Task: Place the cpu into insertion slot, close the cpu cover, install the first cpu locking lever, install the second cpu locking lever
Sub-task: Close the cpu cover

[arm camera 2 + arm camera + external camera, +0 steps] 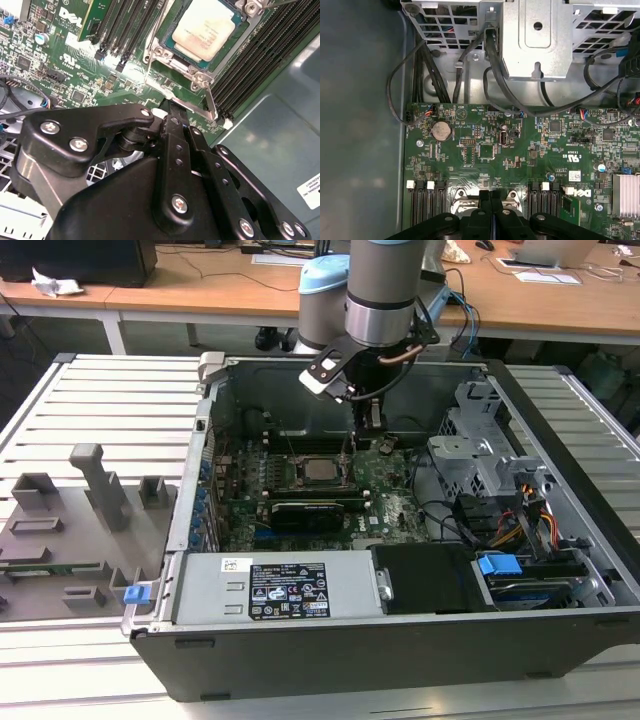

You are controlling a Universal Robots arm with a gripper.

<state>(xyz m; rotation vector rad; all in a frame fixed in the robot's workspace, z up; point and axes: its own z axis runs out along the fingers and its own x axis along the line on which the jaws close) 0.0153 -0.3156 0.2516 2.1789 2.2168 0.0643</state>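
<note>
The cpu point(318, 471) lies flat in the insertion slot on the green motherboard, its silver top point(206, 27) facing up. The cpu cover point(176, 56) lies around it as a silvery frame. A thin metal locking lever point(210, 100) runs along the socket's side nearest my fingers. My gripper point(366, 425) hangs inside the case, just to the exterior view's right of the socket and low over the board. Its black fingers are pressed together in both wrist views point(171, 106) point(490, 194), their tip at the socket's edge by the lever. Whether the tip touches the lever is hidden.
Long black memory slots point(260, 60) flank the socket. A black graphics card point(310, 510) lies in front of it. A metal drive cage point(480, 455) with looping cables point(440, 75) stands at the exterior view's right. The power supply point(285, 590) is at the front, and a grey fixture tray point(70, 530) lies outside.
</note>
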